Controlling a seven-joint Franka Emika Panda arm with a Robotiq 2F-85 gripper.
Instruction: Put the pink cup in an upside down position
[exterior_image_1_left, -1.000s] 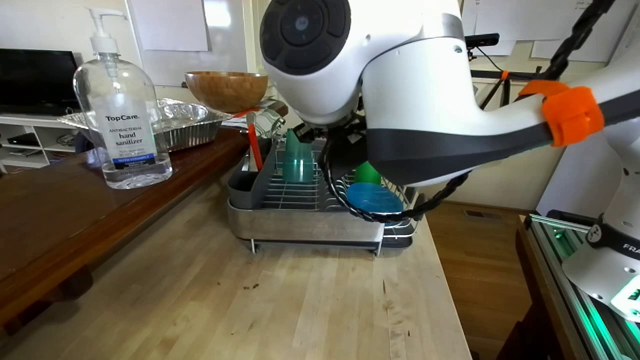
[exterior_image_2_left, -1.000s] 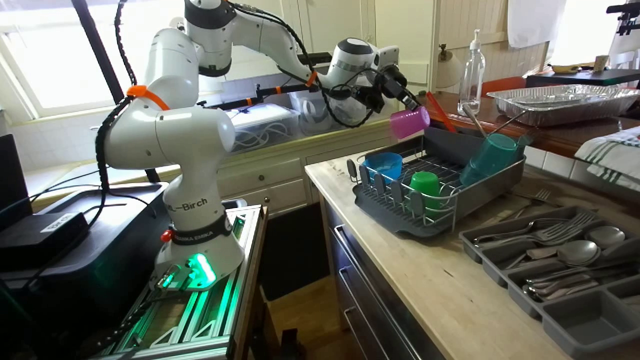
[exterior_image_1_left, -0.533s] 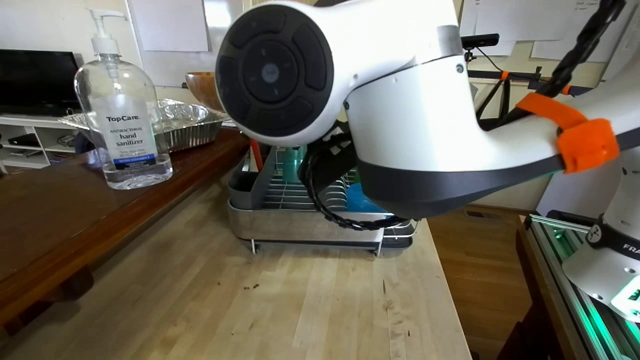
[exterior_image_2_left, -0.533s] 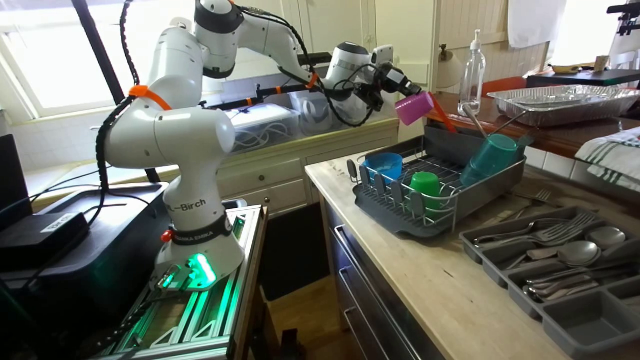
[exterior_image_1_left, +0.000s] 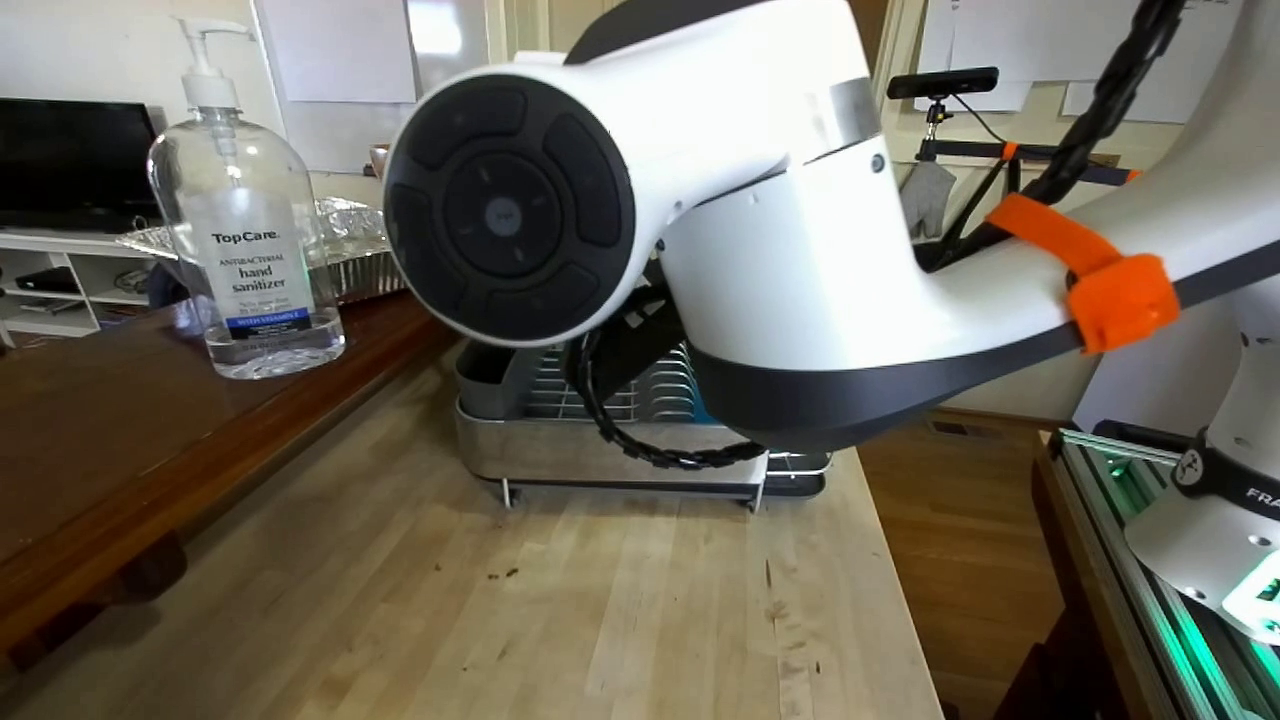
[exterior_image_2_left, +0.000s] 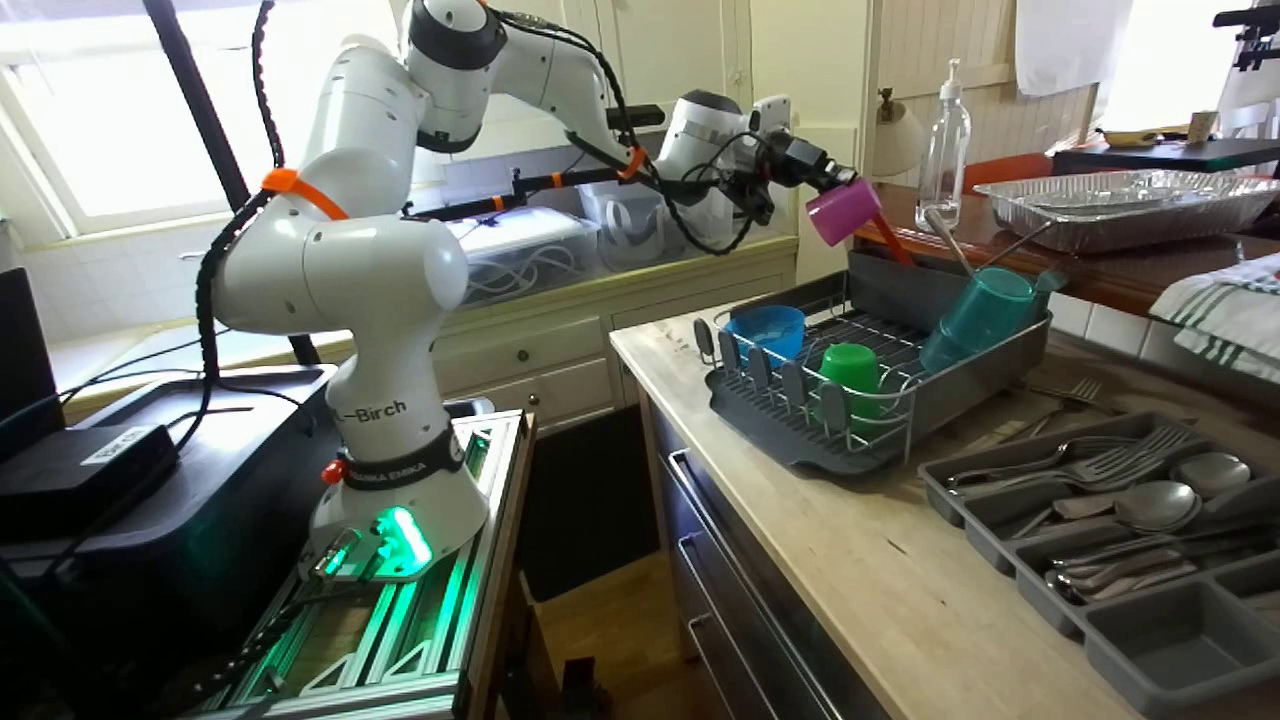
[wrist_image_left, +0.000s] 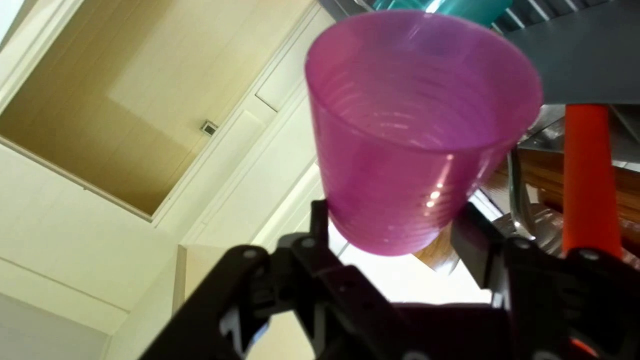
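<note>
The pink cup is held in the air above the back of the dish rack, tilted on its side. My gripper is shut on it. In the wrist view the pink cup sits between the fingers of the gripper, pinched near its narrow base. Its open mouth points to the top of that picture, where the teal cup and part of the rack show. In an exterior view with the large arm in front, the cup and gripper are hidden.
The dish rack holds a teal cup, a green cup and a blue cup. A red utensil rises beside the pink cup. A cutlery tray, sanitizer bottle and foil tray stand around.
The gripper and pink cup have moved to the right and turned, so the cup slants more. In an exterior view the arm has swung left and lower, covering the teal cup.
</note>
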